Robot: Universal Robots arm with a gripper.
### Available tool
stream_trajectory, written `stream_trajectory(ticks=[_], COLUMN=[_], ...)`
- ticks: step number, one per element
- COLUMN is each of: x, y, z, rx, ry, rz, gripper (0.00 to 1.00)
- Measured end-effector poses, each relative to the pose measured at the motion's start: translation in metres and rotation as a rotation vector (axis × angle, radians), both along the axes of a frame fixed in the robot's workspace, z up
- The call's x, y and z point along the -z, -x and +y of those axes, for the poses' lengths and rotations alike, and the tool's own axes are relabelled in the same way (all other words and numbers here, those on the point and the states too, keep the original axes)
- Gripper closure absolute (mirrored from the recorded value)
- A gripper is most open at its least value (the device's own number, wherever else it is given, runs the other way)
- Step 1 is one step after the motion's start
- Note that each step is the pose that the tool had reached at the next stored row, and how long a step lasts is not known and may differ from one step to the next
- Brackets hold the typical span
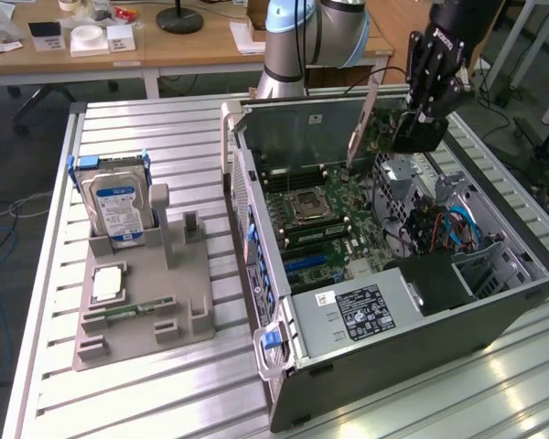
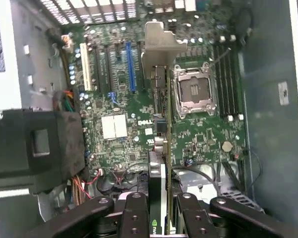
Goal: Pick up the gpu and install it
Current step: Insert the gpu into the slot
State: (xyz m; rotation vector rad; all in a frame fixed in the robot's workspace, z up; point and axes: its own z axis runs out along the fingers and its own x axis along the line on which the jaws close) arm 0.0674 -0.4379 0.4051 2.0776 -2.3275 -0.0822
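Note:
The gpu hangs over the far end of the open computer case, tilted, with its silver end bracket towards the exterior view's left. My gripper is shut on it from above. In the wrist view the gpu appears edge-on between my black fingers, and its bracket points away over the motherboard. The card is above the board, clear of it, near the blue slot and the empty processor socket.
A grey holder tray on the slatted table carries a hard drive, a processor and a memory stick. Inside the case are a black shroud, cables and a power supply. Desks stand behind.

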Motion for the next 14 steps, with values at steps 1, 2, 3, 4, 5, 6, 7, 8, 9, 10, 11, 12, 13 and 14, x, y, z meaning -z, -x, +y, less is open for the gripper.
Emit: stream_trajectory(ticks=[1, 2, 3, 4, 5, 6, 7, 8, 9, 10, 11, 12, 13, 14], x=[0.0001, 0.0003, 0.0004, 0.0005, 0.0006, 0.0007, 0.0009, 0.0009, 0.0009, 0.0011, 0.0012, 0.0014, 0.0017, 0.0021], y=[0.0, 0.0, 0.0, 0.0, 0.0, 0.0, 0.0, 0.0, 0.0, 0.0, 0.0, 0.0, 0.0004, 0.0016], z=[0.0, 0.0, 0.0, 0.0, 0.0, 0.0, 0.0, 0.0, 0.0, 0.0, 0.0, 0.0, 0.0, 0.0001], rx=[-0.017, -0.033, -0.049, -0.065, -0.081, -0.099, -0.117, -0.137, -0.154, -0.172, -0.19, -0.203, -0.207, -0.208], ry=[-0.0001, -0.0001, -0.0001, -0.0001, 0.0, -0.0001, -0.0001, 0.0, 0.0001, 0.0, -0.0001, -0.0001, 0.0002, 0.0012], rz=[0.0, -0.0001, 0.0, -0.0001, 0.0, 0.0, -0.0001, 0.0, 0.0, 0.0, 0.0, -0.0001, -0.0018, -0.0096], gripper=[0.73, 0.73, 0.73, 0.73, 0.73, 0.73, 0.73, 0.73, 0.73, 0.73, 0.73, 0.73, 0.73, 0.73])
